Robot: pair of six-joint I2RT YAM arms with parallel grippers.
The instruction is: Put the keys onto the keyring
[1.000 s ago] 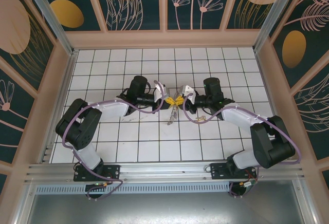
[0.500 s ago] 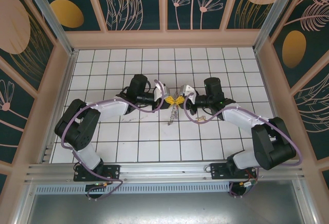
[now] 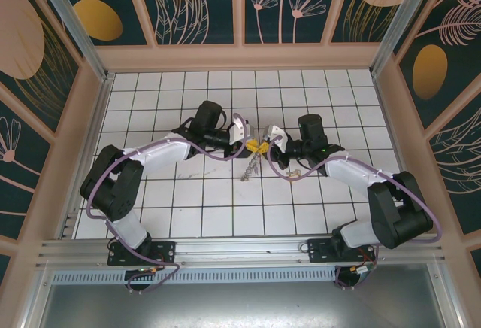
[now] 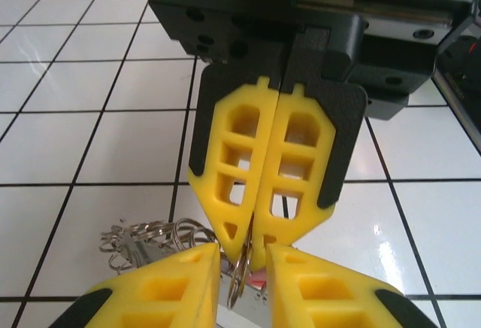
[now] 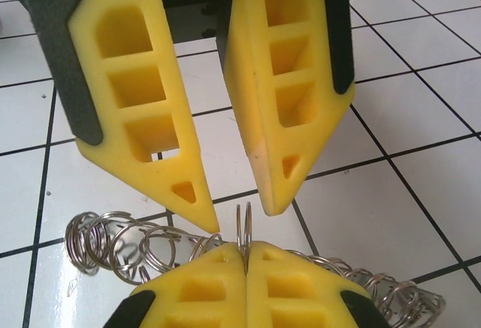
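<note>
The keyring shows as a bunch of linked silver rings (image 5: 113, 247) hanging from my right gripper above the white tiles (image 3: 250, 166). One ring (image 5: 243, 226) stands upright, and my right gripper (image 5: 244, 247) is shut on its lower edge. My left gripper (image 4: 242, 262) faces it tip to tip and is open, with that ring (image 4: 239, 281) in the gap between its fingers. In the top view, left gripper (image 3: 247, 144) and right gripper (image 3: 264, 147) meet at mid-table. A small red patch (image 4: 260, 281) lies under the ring; I cannot tell whether it belongs to the keys.
White tiled floor (image 3: 203, 215) inside pink-framed walls (image 3: 90, 132). Purple cables loop beside both wrists (image 3: 289, 174). A small brass-coloured bit (image 3: 294, 171) lies by the right cable, too small to identify. The rail (image 3: 240, 249) with the arm bases runs along the near edge.
My left gripper has gone from shut to open and its wrist has shifted a little up and to the right. My right gripper has closed fully on the ring.
</note>
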